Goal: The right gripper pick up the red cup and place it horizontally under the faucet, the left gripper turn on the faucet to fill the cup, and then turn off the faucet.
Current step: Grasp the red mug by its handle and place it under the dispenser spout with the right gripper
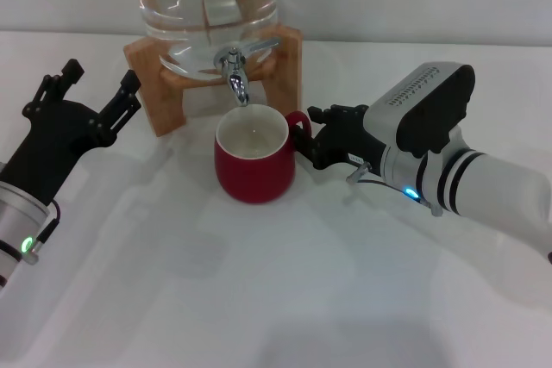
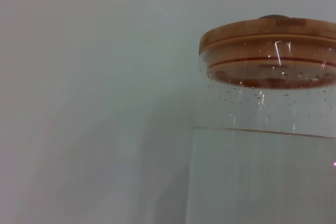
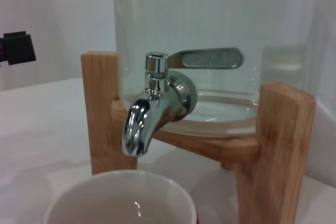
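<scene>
**Red cup upright under faucet, right claw at handle**

Red cup [image 1: 254, 155] stands upright on white desk [image 1: 285, 299], mouth up, white inside showing, directly below spout of faucet [image 1: 235, 75]. Handle points toward robot's right. In right wrist view cup rim [image 3: 121, 198] sits just under spout, faucet [image 3: 157, 103] lever lying sideways along the jar front.

Faucet is fitted to clear water jar [image 1: 205, 6], part filled, resting on wooden stand [image 1: 164, 92] right behind cup. Left wrist view shows jar's wooden lid [image 2: 270, 51] w/ waterline below.

Right claw [image 1: 312, 137] at cup handle, prongs around/against the loop, looks closed on it; exact contact hard to tell. Wrist block and blue light behind it, arm coming in from right.

Left claw [image 1: 95, 92] off to left of stand, prongs spread apart, holding nothing. Green light on arm near desk edge.
</scene>
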Tool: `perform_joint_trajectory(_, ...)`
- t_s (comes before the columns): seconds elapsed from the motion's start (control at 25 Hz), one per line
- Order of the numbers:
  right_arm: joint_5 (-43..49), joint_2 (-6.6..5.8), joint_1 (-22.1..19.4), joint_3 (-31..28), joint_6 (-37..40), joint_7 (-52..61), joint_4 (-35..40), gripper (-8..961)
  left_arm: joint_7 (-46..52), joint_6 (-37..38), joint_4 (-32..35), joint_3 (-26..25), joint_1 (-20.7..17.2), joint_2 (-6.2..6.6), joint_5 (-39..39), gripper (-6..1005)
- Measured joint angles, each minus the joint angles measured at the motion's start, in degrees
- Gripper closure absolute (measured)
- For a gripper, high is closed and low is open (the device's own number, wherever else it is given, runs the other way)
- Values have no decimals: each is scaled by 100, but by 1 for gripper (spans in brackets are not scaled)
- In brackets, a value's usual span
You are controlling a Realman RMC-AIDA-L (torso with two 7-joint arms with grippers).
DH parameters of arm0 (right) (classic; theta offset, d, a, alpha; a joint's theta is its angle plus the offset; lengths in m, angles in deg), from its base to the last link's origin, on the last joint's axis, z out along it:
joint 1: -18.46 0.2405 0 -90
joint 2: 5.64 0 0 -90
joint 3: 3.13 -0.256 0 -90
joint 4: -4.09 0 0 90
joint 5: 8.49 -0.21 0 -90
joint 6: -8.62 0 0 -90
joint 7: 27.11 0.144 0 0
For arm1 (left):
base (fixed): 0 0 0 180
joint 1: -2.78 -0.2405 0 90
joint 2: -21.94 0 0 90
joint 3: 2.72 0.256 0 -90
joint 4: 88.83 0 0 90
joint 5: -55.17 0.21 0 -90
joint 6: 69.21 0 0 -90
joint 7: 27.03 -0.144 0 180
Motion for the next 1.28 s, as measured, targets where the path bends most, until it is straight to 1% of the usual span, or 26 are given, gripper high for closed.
perform_joint_trajectory(0.44, 113, -11, -122, -38, 107, 29, -20, 560, 0, 6, 0, 0, 3, 0, 0, 120)
perform_joint_trajectory(0.92, 111, -26, -162, -46, 141, 36, -19, 532, 0, 31, 0, -2, 3, 0, 0, 120)
perform_joint_trajectory(1.28, 110, -62, -347, -51, 243, 17, -64, 518, 0, 42, 0, -36, 3, 6, 0, 120)
